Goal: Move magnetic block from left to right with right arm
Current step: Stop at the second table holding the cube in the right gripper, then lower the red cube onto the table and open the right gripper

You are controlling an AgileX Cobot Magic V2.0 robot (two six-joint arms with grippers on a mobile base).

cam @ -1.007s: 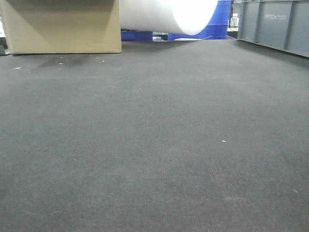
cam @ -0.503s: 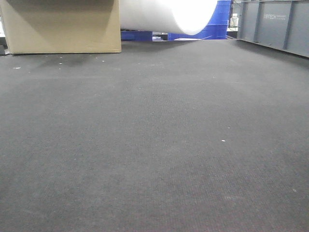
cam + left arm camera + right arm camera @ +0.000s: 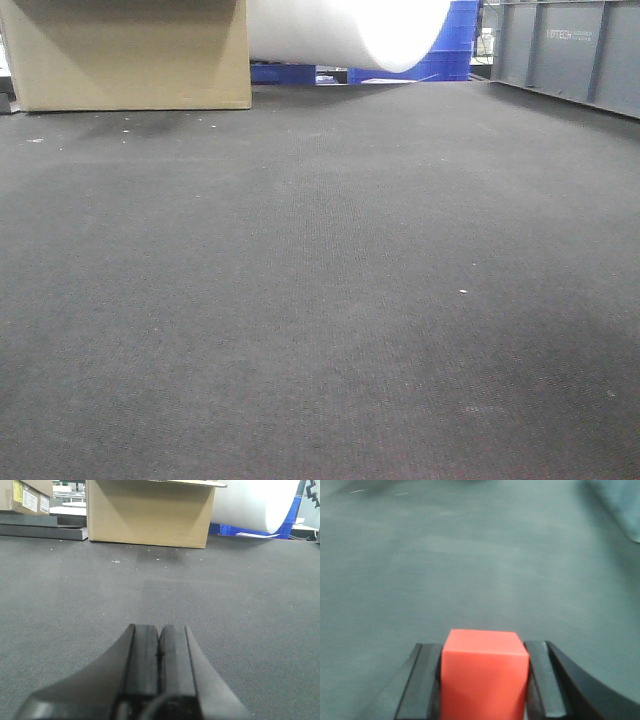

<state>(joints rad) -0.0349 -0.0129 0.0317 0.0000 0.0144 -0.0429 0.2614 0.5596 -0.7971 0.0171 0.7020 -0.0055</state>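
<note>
Front view: only the dark table (image 3: 320, 300), no arm and no block in sight. Left wrist view: the left fingers (image 3: 159, 652) are clenched together, holding nothing. Right wrist view: the magnetic block (image 3: 484, 672) sits grasped between the right fingers (image 3: 484, 680), apparently lifted; setting it down at the right remains.

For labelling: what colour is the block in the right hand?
Plain bright red block; right wrist view shows it best.

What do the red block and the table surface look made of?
Magnetic block: likely plastic; smooth matte faces, sharp edges, uniform red. Table surface: dark grey fabric or rubbery mat, going by its fine woven-looking texture and speckled lint.
</note>
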